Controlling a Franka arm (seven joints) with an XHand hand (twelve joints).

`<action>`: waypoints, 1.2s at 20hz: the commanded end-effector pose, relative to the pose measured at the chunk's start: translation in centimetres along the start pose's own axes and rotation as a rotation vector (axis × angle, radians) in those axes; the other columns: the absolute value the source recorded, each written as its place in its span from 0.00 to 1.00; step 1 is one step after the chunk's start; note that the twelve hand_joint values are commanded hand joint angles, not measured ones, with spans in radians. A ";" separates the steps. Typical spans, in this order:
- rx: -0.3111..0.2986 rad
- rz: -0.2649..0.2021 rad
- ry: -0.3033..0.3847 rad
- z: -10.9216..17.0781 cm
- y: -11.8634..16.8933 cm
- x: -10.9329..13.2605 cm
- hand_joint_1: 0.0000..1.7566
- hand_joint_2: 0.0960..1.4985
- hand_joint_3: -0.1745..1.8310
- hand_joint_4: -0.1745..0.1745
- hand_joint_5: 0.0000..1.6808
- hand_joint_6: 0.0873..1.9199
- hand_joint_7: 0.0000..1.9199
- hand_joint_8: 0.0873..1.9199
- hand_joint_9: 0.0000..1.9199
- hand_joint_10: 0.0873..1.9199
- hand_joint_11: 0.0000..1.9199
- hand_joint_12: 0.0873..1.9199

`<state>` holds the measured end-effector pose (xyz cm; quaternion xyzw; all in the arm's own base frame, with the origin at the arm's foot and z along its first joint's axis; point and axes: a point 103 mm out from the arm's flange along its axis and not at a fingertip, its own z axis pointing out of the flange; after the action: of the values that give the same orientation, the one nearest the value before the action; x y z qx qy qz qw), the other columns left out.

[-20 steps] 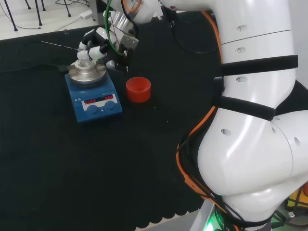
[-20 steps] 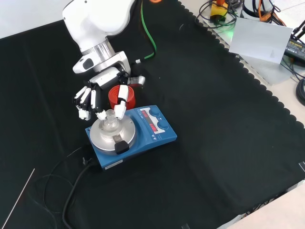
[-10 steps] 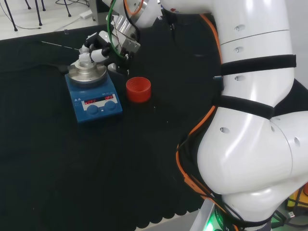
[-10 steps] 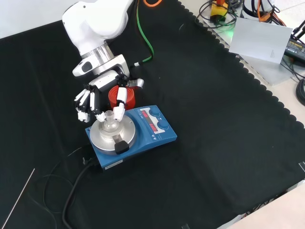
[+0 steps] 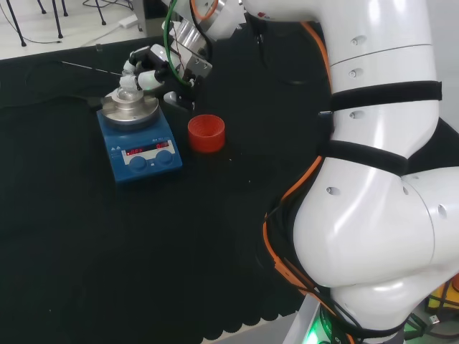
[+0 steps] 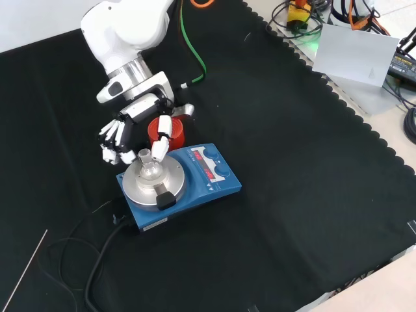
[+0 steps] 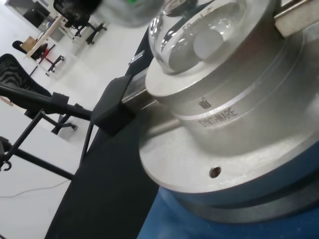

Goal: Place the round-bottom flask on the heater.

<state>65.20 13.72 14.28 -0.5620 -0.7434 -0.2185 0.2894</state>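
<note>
The arm is made of big, glossy white rounded links with black bands round them and small round screw caps. An orange cable runs along its side, a green one near the silver wrist. The hand is black with white fingertip pads.

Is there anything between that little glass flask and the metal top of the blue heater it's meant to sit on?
Nothing visible. The round-bottom flask already sits in the metal block on the heater, glass meeting metal in the wrist view. The hand is spread open just above its neck. The red cup stands off to the side.
</note>
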 end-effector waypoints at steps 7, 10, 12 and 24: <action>0.040 -0.014 -0.003 -0.3 -0.4 0.6 0.42 0.35 0.35 0.49 0.25 0.15 0.09 0.24 0.18 0.29 0.00 0.63; 0.031 -0.015 -0.013 -1.0 -0.9 1.0 0.42 0.35 0.34 0.49 0.25 0.12 0.09 0.24 0.17 0.29 0.00 0.62; 0.025 -0.017 -0.022 -1.6 -1.3 1.2 0.42 0.35 0.34 0.50 0.25 0.11 0.09 0.24 0.17 0.29 0.00 0.61; -0.019 -0.010 -0.065 -5.2 -5.7 2.9 0.42 0.35 0.34 0.53 0.25 0.09 0.08 0.24 0.17 0.29 0.00 0.61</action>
<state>61.68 12.18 18.49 -0.5602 -0.7536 -0.2053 0.2759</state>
